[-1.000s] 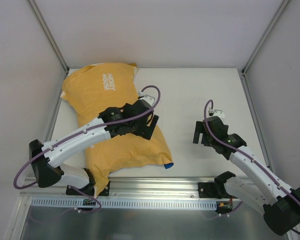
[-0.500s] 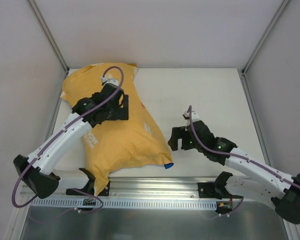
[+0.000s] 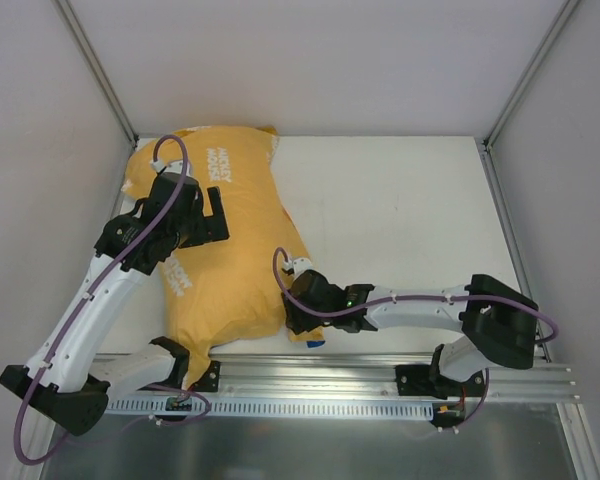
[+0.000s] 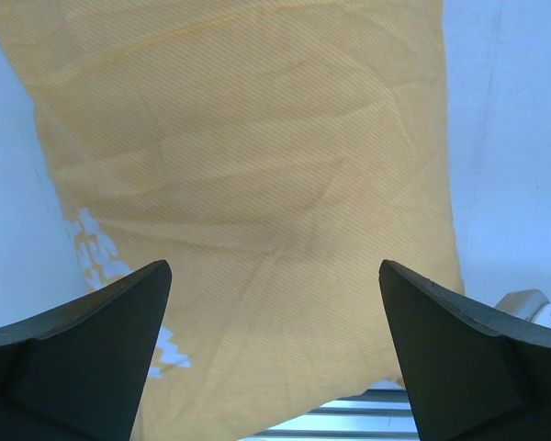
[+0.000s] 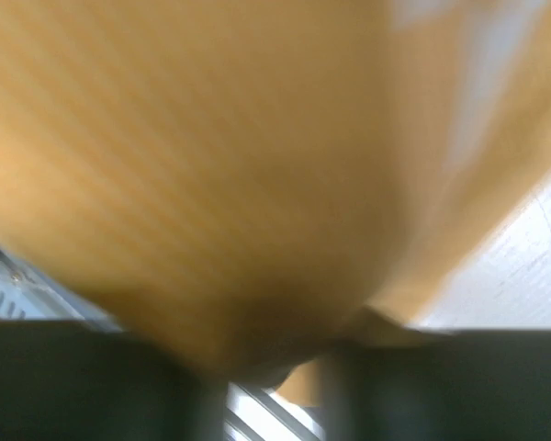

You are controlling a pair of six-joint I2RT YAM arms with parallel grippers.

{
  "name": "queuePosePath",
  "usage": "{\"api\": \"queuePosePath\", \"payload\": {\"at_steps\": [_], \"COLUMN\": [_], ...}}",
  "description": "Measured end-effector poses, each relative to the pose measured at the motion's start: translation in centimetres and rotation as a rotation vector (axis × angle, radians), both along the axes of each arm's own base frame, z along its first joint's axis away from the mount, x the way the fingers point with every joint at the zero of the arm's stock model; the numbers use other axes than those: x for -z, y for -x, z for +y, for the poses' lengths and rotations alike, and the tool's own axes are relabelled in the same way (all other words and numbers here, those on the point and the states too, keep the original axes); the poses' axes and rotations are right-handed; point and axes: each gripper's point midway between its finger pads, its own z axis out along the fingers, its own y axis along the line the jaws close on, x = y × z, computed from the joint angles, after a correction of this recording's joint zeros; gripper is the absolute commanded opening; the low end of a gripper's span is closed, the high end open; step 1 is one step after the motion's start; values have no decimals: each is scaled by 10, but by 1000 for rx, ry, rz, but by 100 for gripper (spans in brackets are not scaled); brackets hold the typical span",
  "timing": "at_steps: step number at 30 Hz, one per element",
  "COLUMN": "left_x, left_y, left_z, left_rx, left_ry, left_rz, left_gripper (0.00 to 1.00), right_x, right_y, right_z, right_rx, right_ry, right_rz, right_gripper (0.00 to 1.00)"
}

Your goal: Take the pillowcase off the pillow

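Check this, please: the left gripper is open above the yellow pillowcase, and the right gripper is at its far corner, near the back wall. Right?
Not quite. The right gripper is at the near corner of the pillowcase, by the front rail, as the top external view shows. The left gripper is indeed open above it.

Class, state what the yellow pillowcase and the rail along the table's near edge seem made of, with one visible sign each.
The pillowcase: woven cloth, matte; fine diagonal ribbing and soft creases. The rail: probably metal, perhaps aluminium; silvery, faint sheen, straight lengthwise grooves.
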Motion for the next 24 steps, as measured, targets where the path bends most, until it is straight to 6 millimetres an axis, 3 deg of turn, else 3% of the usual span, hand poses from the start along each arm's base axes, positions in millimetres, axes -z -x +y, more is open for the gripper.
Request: {"api": "queuePosePath", "payload": {"at_steps": [1,5,8,11,13,14,15,17,19,22,24], "left_x": [1,1,-1,-2,-2,-2,-2,-2,-1,2,4], "left_y": [1,3,7,14,18,20,22,24,24,23,22], "left_z": [0,1,3,2,2,1,0,-1,-4,-6,-7], "left_rx": [-1,-1,-1,16,24,31,35,43,55,58,58], "left_ry": [-1,5,11,24,31,37,41,47,56,56,52], "left_rz": [6,6,3,10,15,18,21,26,35,48,58], "left_gripper": [99,99,99,99,99,99,99,99,99,99,99], "right_x": [0,-5,-20,-57,-89,-104,-118,-140,-164,-192,-197], "right_y": [-1,-12,-32,-84,-131,-149,-165,-180,-187,-199,-196], "right_z": [0,-7,-33,-89,-153,-186,-225,-296,-338,-330,-320], "right_rx": [12,91,187,395,618,725,850,1052,1162,1096,1038], "right_ry": [1,12,42,-15,-78,-101,-108,-68,-15,-21,-37], "right_rz": [-3,-30,-75,-133,-194,-223,-254,-282,-283,-282,-275], "right_gripper": [1,1,1,1,3,49,76,97,99,100,99]}}
